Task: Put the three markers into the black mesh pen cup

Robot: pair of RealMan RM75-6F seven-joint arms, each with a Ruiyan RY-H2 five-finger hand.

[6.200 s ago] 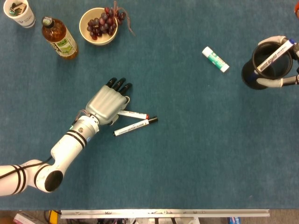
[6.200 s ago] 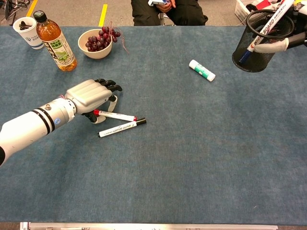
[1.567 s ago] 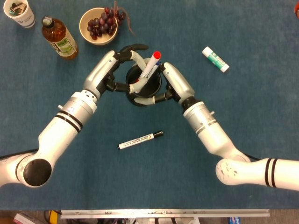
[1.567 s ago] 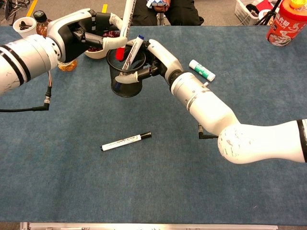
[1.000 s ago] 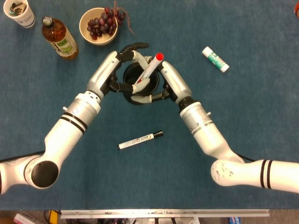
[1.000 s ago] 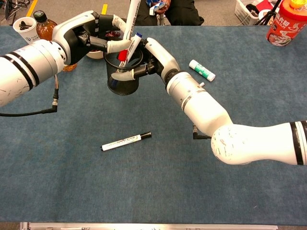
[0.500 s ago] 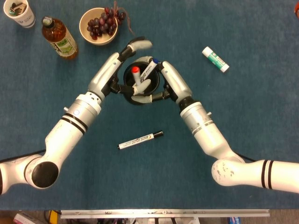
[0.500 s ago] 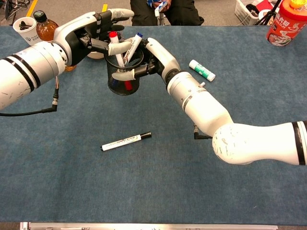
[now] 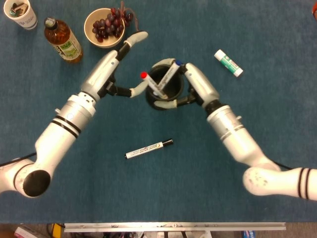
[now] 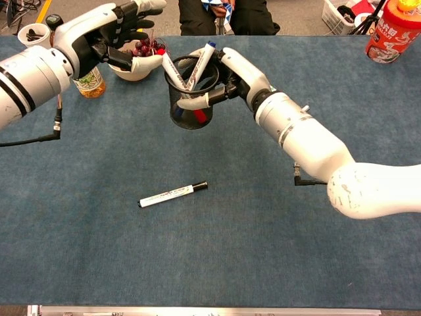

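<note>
The black mesh pen cup (image 9: 172, 90) (image 10: 187, 113) is held up above mid-table, gripped around its side by my right hand (image 9: 196, 87) (image 10: 241, 76). Two markers lean inside it: a red-capped marker (image 9: 149, 83) (image 10: 172, 70) and a blue-capped marker (image 9: 169, 75) (image 10: 201, 60). My left hand (image 9: 107, 74) (image 10: 105, 34) hovers just left of the cup with fingers spread, holding nothing. A black-capped marker (image 9: 148, 148) (image 10: 172, 193) lies flat on the blue cloth nearer the front edge, apart from both hands.
A bowl of grapes (image 9: 104, 27) (image 10: 135, 66), a tea bottle (image 9: 63, 42) and a paper cup (image 9: 20, 14) (image 10: 29, 33) sit at the back left. A white-green tube (image 9: 228, 63) (image 10: 276, 96) lies right of the cup. A red container (image 10: 393, 26) stands back right.
The red-capped marker dropped from my left hand into the cup. That hand opened and drew back left, while my right hand shifted the cup to the right.
</note>
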